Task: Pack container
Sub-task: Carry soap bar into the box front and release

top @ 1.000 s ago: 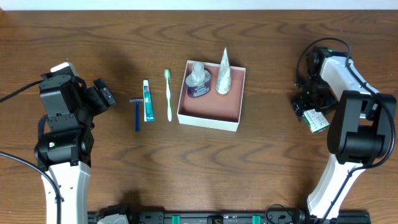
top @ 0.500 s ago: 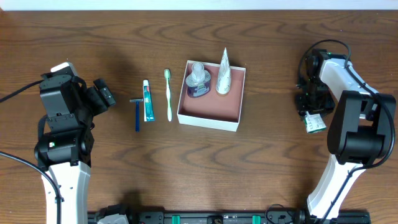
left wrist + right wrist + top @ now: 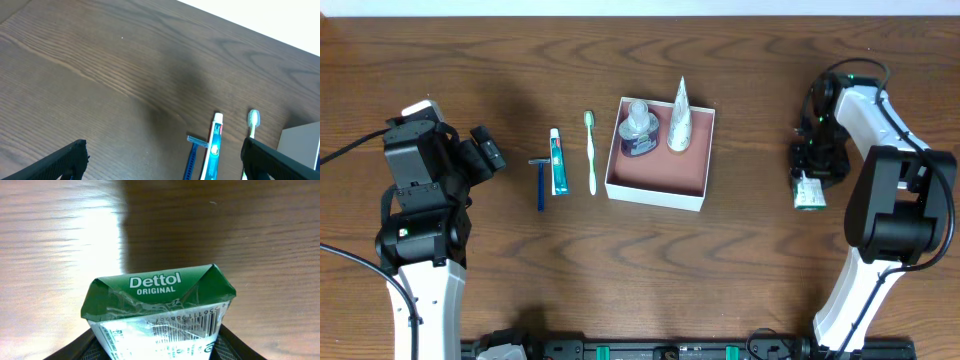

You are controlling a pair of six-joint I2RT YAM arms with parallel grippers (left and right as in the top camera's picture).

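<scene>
The container is a shallow square box with white walls and a reddish-brown inside, at the table's middle. A small bottle and a white cone-shaped tube lie at its far side. My right gripper is shut on a green-and-white Dettol soap pack at the right of the table, well right of the container. My left gripper is open and empty, above the table left of the razor, toothpaste and toothbrush.
The blue razor, toothpaste tube and green toothbrush lie in a row left of the container. The table's far edge runs along the top of the overhead view.
My right gripper has turned and shifted slightly left with the soap pack, which now points down toward the near side. The left arm has not moved.
</scene>
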